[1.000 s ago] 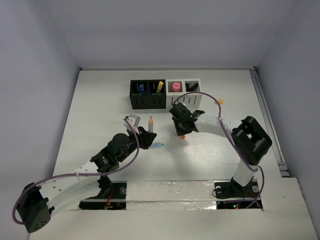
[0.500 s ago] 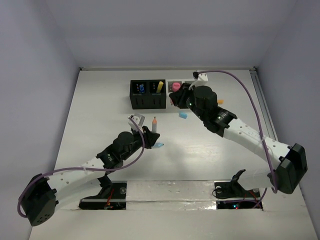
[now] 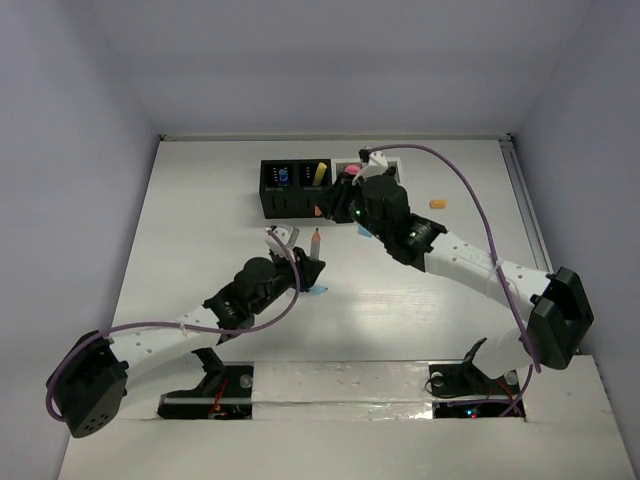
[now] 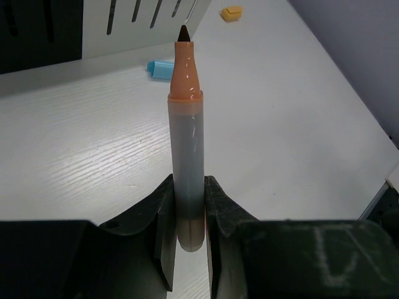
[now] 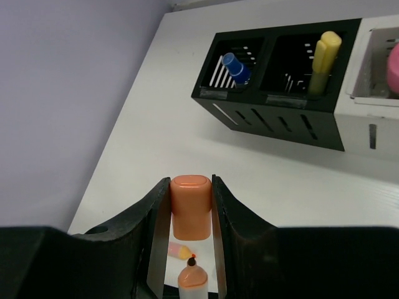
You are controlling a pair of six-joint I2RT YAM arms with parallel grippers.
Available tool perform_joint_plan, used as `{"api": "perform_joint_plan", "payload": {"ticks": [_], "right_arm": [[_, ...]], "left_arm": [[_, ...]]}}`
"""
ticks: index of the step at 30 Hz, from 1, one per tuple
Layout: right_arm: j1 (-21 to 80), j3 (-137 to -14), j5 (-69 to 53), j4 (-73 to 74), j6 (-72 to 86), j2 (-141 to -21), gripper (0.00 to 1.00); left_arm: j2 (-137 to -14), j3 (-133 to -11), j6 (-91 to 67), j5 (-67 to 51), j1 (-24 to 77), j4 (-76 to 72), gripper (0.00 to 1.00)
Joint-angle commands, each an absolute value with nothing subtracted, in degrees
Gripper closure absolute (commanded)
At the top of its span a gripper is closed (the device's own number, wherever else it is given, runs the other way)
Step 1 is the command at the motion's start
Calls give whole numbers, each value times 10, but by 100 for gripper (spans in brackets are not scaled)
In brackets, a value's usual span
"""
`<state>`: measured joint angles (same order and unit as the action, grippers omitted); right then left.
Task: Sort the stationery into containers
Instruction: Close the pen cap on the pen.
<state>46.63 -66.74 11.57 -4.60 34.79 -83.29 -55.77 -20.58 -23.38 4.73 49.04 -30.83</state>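
Left gripper (image 4: pixel 189 187) clamped on the lower end of a grey marker (image 4: pixel 187 137), held upright over the table (image 4: pixel 299 124) with its orange tip bare, in front of the containers (image 3: pixel 295 200). Right gripper (image 5: pixel 190 187) closed on an orange cap (image 5: pixel 190 212), close to the marker's tip. A blue pen (image 5: pixel 235 65) and a yellow pen (image 5: pixel 325 53) stand in the two black containers.

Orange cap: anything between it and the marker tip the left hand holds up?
Nothing visible: in the right wrist view, the orange cap in the right hand faces the tip of the marker across an open gap.
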Motion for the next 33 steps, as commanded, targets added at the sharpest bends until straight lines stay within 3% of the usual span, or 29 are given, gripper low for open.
{"api": "perform_joint_plan", "payload": {"ticks": [1,33], "right_arm": [[479,-695,113,-84,355,-838,92],[511,-670,161,-86,345,-838,92]], "left_arm": [[-562,-238,-219,42,490,-352,100],[-565,-266,-214,93,490,-323,100]]}}
